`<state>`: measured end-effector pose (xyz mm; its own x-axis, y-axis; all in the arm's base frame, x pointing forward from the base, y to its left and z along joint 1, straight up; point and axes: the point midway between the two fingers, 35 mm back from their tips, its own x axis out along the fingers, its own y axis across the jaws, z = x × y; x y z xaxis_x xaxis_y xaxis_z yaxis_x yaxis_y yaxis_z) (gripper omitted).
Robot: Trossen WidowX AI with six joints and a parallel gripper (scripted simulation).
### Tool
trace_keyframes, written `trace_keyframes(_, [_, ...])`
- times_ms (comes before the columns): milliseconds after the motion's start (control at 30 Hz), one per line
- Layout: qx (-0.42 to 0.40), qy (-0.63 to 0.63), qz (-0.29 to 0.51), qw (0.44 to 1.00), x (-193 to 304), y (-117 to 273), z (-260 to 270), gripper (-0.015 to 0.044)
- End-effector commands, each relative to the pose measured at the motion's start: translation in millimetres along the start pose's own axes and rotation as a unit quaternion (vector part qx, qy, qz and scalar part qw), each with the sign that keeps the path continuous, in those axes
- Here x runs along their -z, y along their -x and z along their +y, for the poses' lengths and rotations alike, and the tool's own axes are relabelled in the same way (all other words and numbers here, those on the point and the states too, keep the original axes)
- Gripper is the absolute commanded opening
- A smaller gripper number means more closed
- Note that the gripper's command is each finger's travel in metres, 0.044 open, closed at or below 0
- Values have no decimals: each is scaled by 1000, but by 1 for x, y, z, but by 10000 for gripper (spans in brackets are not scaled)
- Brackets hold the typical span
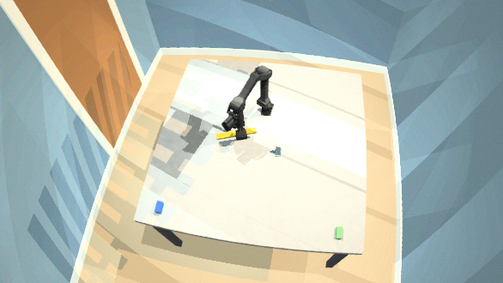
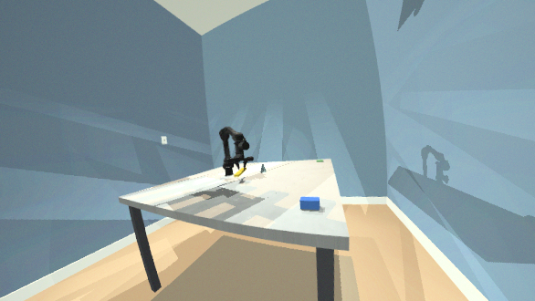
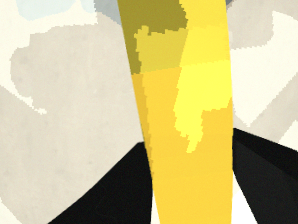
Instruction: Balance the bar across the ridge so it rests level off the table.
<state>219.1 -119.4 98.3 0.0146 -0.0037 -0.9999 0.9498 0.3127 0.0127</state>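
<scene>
The yellow bar [image 1: 225, 135] [image 2: 238, 173] [image 3: 200, 95] is held a little above the table [image 1: 257, 193] [image 2: 297, 182], with its shadow apart below it. My gripper [image 1: 241, 133] [image 2: 241, 167] [image 3: 186, 144] is shut on the bar, with a black finger against each long side in the wrist view. The bar sticks out on both sides of the gripper in the top view. The small teal ridge [image 1: 278, 151] [image 2: 263, 169] stands on the table, apart from the bar, to its right and slightly nearer the front in the top view.
A blue block [image 1: 159, 207] [image 2: 309, 203] lies near the front left corner of the table in the top view. A green block [image 1: 339, 232] [image 2: 319, 160] lies near the front right corner. Patchy shadows cross the table top.
</scene>
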Motion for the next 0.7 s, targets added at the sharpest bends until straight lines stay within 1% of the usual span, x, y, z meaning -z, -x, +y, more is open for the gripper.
trace_keyframes(0, [-3,-1,-5,1000,-1,15,1,0])
trace_keyframes(667, [-3,-2,-5,1000,4,65,-4,0])
